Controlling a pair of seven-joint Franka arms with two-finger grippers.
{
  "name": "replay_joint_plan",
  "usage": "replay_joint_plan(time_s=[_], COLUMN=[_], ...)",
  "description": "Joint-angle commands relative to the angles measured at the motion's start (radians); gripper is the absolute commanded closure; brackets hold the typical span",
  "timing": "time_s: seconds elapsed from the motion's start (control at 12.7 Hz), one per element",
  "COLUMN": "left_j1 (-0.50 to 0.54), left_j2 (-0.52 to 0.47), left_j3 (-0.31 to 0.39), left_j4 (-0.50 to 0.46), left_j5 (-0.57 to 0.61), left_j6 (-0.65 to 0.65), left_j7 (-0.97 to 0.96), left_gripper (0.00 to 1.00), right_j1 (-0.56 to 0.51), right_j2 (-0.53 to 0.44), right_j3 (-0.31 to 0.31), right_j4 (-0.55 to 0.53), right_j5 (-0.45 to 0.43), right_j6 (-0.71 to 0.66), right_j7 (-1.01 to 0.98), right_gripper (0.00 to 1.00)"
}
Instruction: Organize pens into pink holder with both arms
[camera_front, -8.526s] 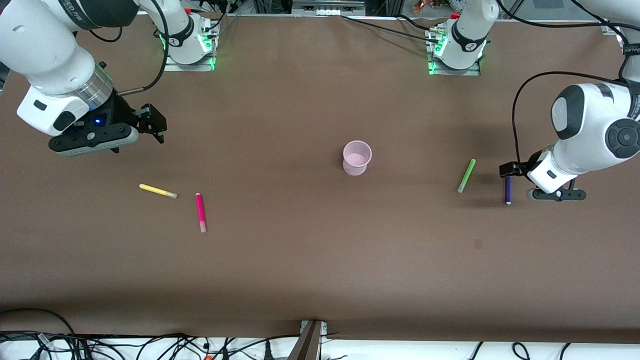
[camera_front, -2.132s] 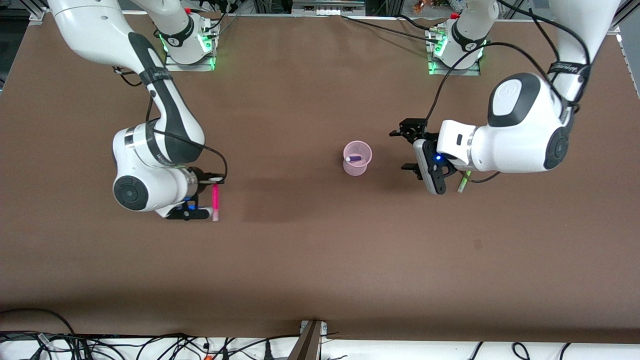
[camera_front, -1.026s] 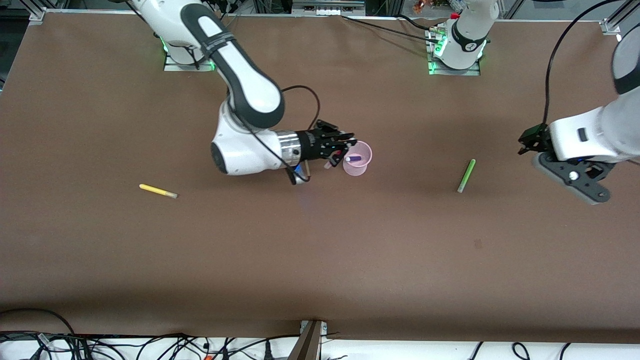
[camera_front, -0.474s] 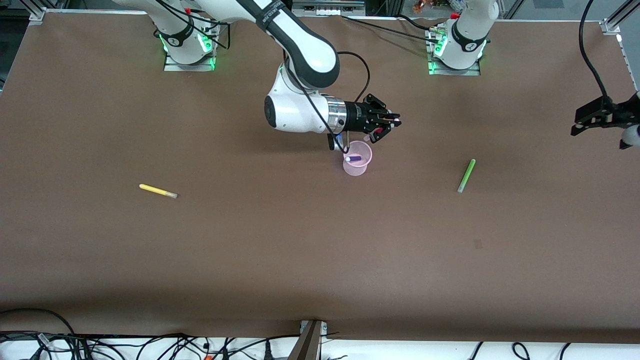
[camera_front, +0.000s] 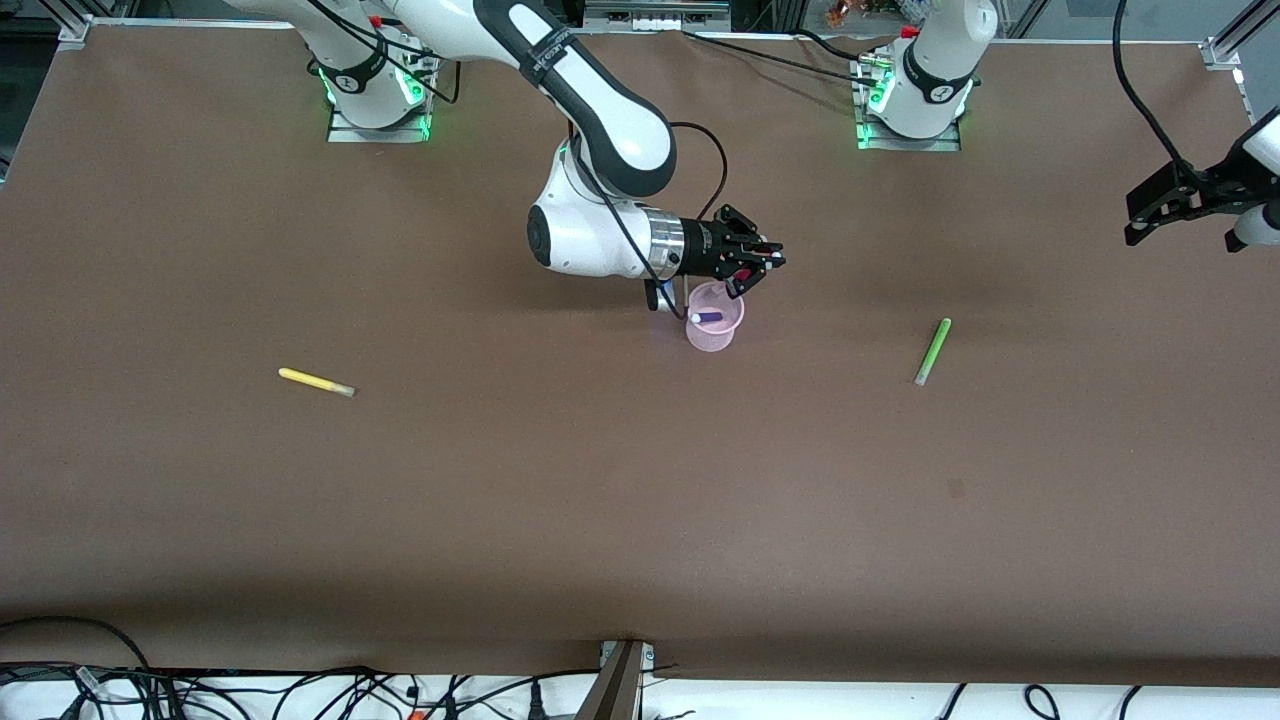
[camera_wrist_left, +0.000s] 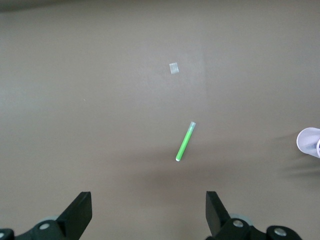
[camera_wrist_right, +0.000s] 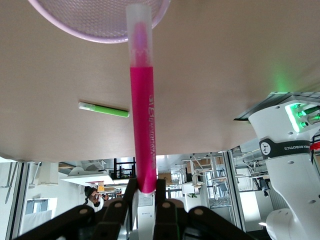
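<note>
Right pincer (camera_front: 757, 262) now above the pink holder (camera_front: 714, 330) mid-tabletop, clenched on the magenta pen (camera_wrist_right: 142, 122); purple pen (camera_front: 707, 317) already inside. Left pincer (camera_front: 1160, 205) withdrawn to its tabletop edge, released, waiting. Green pen (camera_front: 932, 351) and yellow pen (camera_front: 316, 381) remaining.

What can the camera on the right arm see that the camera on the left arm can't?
Only the right wrist view shows the magenta pen, clamped upright in the right gripper, its pale tip at the pink holder's rim.

Only the left wrist view shows the left gripper, open and empty above the table, and a small pale patch on the table.

Both show the green pen lying flat on the table and part of the pink holder.
</note>
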Motion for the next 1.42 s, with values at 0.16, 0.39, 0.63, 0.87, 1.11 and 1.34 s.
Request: replay_joint_plan(time_s=[0.16, 0.39, 0.63, 0.87, 1.11, 1.34], left_j1=[0.019, 0.013, 0.011, 0.005, 0.005, 0.005], left_j2=[0.022, 0.023, 0.023, 0.023, 0.023, 0.023], left_j3=[0.019, 0.013, 0.013, 0.011, 0.011, 0.011], left_j4=[-0.02, -0.017, -0.015, -0.015, -0.014, -0.014], left_j5=[-0.113, -0.11, -0.11, -0.11, -0.11, -0.11], left_j6=[0.023, 0.023, 0.023, 0.023, 0.023, 0.023], left_j7=[-0.002, -0.01, -0.012, -0.012, -0.012, -0.01], left_gripper=[0.0, 0.0, 0.0, 0.0, 0.0, 0.0], right_j1=[-0.002, -0.011, -0.013, -0.013, -0.03, -0.051], right_j2=[-0.002, 0.018, 0.036, 0.072, 0.078, 0.07], right_j3=[-0.002, -0.004, -0.004, -0.004, -0.004, -0.002], right_j4=[0.01, 0.013, 0.016, 0.056, 0.067, 0.07], right_j5=[-0.004, -0.012, -0.011, -0.011, -0.008, -0.009], right_j6=[0.0, 0.0, 0.002, 0.002, -0.004, -0.01], right_j7=[-0.026, -0.043, -0.057, -0.057, -0.063, -0.071], right_gripper=[0.93, 0.93, 0.92, 0.9, 0.49, 0.08])
